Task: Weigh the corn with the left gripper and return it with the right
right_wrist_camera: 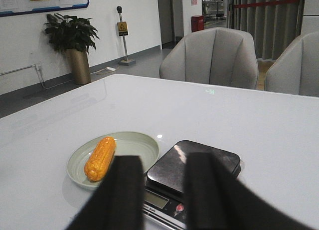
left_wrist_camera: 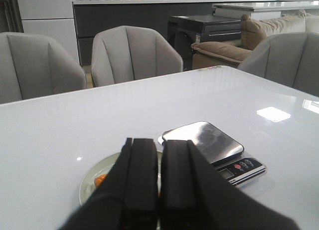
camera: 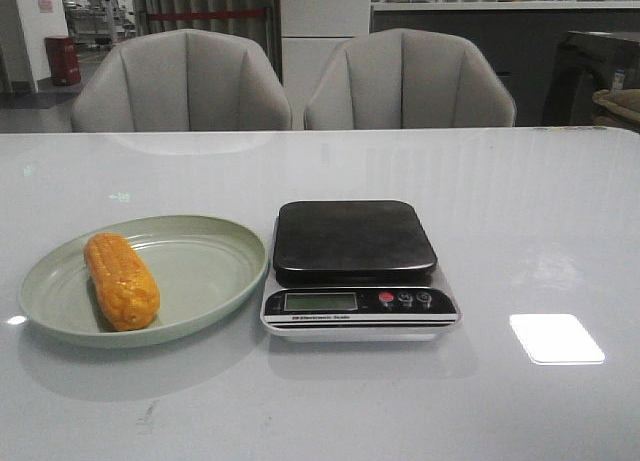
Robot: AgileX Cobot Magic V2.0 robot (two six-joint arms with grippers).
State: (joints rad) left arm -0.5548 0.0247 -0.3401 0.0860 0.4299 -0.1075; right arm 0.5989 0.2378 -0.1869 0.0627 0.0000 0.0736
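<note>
The corn (camera: 121, 281) is seen lying flat in the pale green plate (camera: 205, 281), toward the plate's left side — nothing is touching it. The plate is set just left of the scale (camera: 357, 269) on the white surface (camera: 520, 211); the scale's dark platform is bare. Left gripper (left_wrist_camera: 158, 182): jaws are pressed together, nothing between them. Right gripper (right_wrist_camera: 163, 192): jaws are spread apart, nothing held — it is raised above the surface, near the scale.
</note>
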